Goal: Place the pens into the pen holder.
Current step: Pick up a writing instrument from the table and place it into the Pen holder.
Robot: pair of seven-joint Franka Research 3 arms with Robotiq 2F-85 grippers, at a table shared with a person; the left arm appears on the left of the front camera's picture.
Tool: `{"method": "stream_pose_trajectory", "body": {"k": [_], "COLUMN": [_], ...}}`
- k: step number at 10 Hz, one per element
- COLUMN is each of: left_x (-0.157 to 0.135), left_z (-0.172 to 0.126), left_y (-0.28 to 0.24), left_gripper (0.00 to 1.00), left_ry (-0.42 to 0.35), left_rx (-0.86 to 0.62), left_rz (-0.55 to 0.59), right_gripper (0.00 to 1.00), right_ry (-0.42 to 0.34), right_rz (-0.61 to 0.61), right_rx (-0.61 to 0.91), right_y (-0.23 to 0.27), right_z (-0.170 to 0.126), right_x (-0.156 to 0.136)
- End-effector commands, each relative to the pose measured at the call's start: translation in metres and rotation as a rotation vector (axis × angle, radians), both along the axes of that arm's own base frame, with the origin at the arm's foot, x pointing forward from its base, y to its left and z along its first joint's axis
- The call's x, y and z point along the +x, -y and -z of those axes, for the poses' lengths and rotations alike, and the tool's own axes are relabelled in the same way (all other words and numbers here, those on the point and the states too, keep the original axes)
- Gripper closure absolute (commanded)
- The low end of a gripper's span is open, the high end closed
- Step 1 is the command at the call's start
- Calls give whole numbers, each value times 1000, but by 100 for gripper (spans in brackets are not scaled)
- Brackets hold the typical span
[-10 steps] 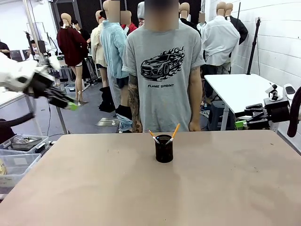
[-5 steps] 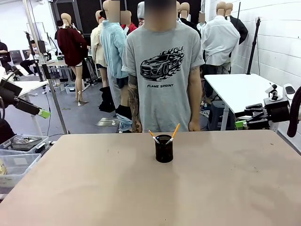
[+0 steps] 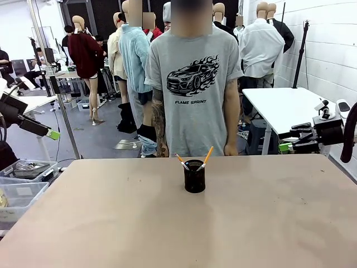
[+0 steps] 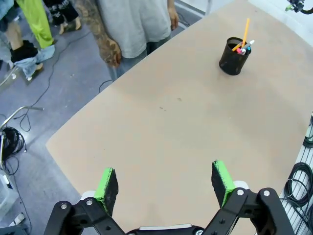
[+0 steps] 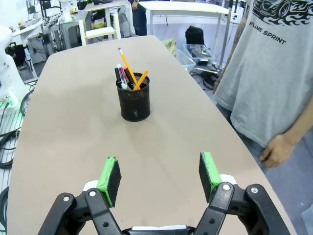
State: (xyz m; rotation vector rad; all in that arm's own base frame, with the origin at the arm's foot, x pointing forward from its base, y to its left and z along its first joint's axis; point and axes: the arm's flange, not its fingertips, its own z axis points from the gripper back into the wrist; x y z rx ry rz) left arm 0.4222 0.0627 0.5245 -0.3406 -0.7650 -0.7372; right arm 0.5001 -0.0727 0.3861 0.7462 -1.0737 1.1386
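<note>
1. Front view: a bare tan desk (image 3: 111, 223) spans the frame. The small black mesh cylinder pen holder (image 3: 194, 176) stands upright near the middle of the far edge, with slim yellow-orange pens (image 3: 207, 156) leaning out of its rim. A person in a grey printed T-shirt (image 3: 192, 84) stands just behind that edge, arms down. A white side table (image 3: 284, 106) sits beyond the right edge and clear plastic bins (image 3: 19, 190) off the left edge. The left gripper (image 3: 39, 129) hangs off the desk at far left; the right gripper (image 3: 301, 139) sits off the right edge. A second ago the left gripper was higher and farther inward; since half a second ago it has barely shifted. Holder and pens are unmoved.

2. Left wrist view: the left gripper (image 4: 165, 180) has its green-padded jaws wide apart, empty, above the desk's edge. The holder (image 4: 234, 55) stands well apart, pens inside.

3. Right wrist view: the right gripper (image 5: 160, 174) is likewise spread and empty. The holder (image 5: 133, 97) stands ahead, pens upright within; the person's hand (image 5: 276, 149) hangs beside the desk edge.
</note>
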Motion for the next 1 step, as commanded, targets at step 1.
{"method": "stream_pose_trajectory", "body": {"k": [1], "left_x": [-1], "left_z": [-2], "left_y": [0], "left_gripper": [0], "left_ry": [-2], "left_rx": [16], "left_rz": [-13], "right_gripper": [19], "right_ry": [-3], "right_rz": [-12], "right_rx": [-13], "right_y": [-1], "right_z": [0], "right_x": [-2]}}
